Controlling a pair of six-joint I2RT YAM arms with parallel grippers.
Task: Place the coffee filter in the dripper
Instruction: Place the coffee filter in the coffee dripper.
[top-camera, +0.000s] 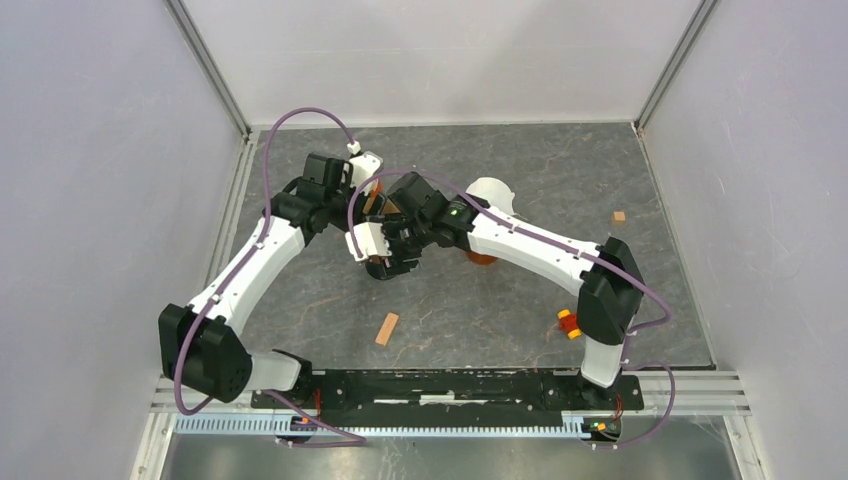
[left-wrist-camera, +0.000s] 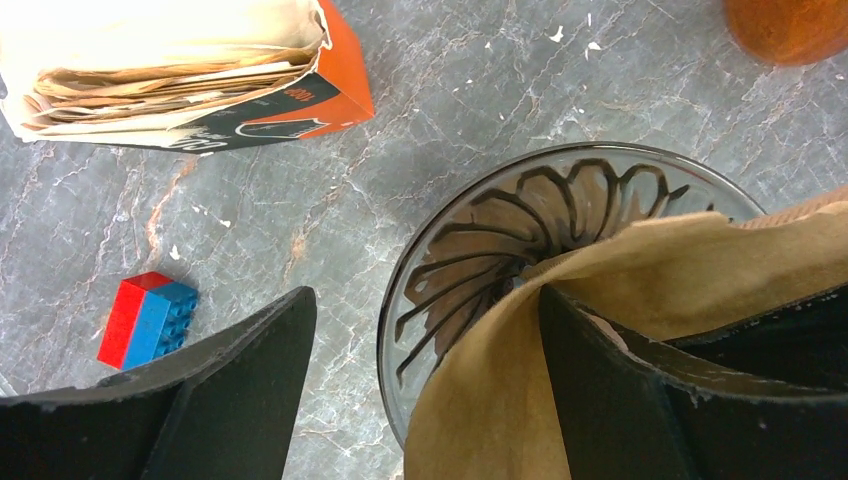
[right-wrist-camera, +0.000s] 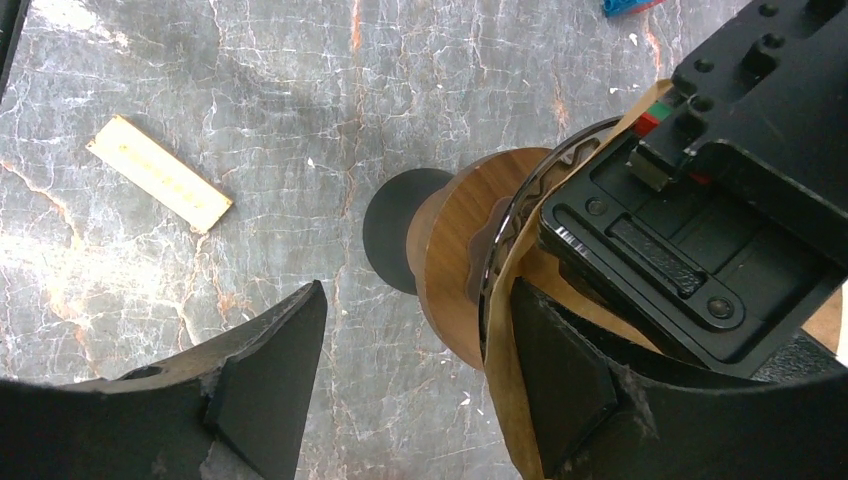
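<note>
The brown paper coffee filter (left-wrist-camera: 640, 270) is lying askew in the ribbed glass dripper (left-wrist-camera: 520, 210), directly beneath the wide-open left end effector (left-wrist-camera: 422, 300).

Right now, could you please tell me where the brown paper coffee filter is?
The brown paper filter sits partly inside the ribbed glass dripper, over its right side in the left wrist view, against a finger of the open left gripper.
</note>
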